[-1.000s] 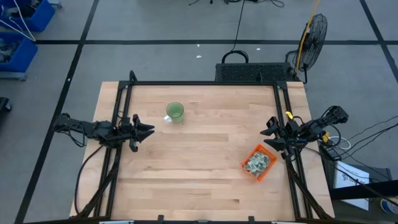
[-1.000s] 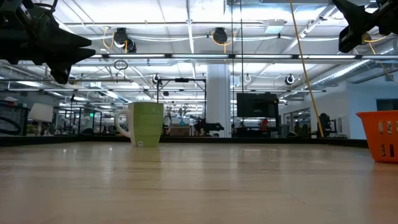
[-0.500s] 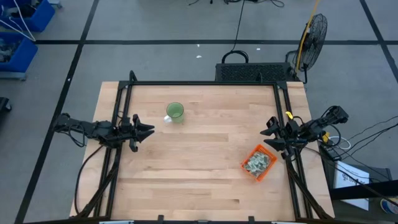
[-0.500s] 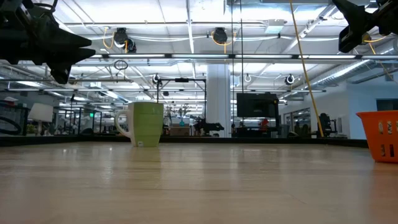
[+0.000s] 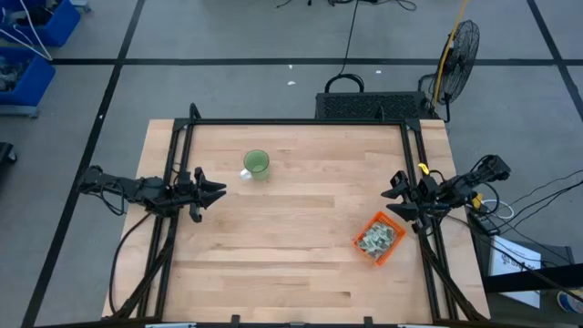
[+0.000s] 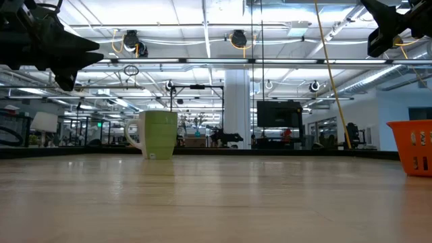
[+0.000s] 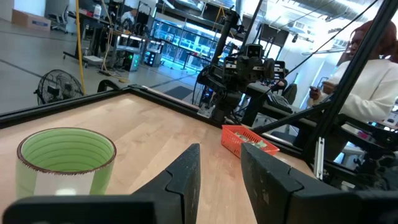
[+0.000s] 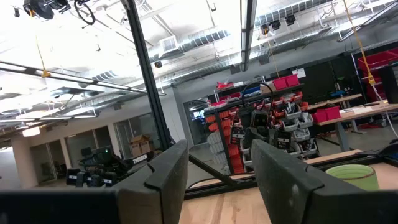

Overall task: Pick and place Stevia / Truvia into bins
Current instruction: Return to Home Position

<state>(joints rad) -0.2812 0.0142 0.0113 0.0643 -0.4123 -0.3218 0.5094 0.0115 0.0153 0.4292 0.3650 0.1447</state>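
Packets (image 5: 374,239) lie inside the orange bin (image 5: 392,250), near right on the table (image 5: 291,264). Left gripper (image 5: 217,189) and right gripper (image 5: 393,194) hover at opposite edges, fingers parted, empty.

Smooth wooden table (image 5: 291,264), opaque orange plastic bin (image 6: 412,145), glossy green cup (image 5: 256,162).

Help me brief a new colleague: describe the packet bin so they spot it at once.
On the wooden table, look near its right edge, close to the right gripper. There sits a small orange bin, set askew and holding pale packets. Its only neighbour is a round green cup.
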